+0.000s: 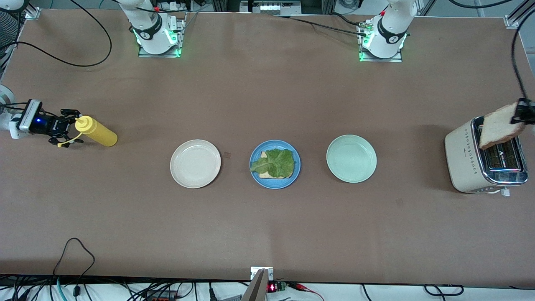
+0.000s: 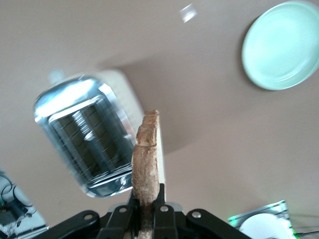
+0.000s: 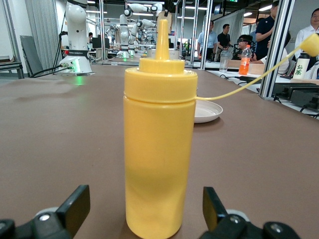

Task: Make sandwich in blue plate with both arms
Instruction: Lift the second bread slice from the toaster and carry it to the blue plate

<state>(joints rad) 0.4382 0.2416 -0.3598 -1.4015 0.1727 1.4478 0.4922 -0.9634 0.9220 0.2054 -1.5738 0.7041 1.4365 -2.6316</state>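
Note:
The blue plate sits mid-table holding one toast slice with a green lettuce leaf on top. At the left arm's end of the table, my left gripper is shut on a second toast slice, held upright over the toaster. At the right arm's end, my right gripper is open and low by the table. A yellow squeeze bottle stands between its fingers without touching them.
A cream plate lies beside the blue plate toward the right arm's end, and a pale green plate toward the left arm's end. The bottle's cap hangs off on its tether. Cables trail along the table's edges.

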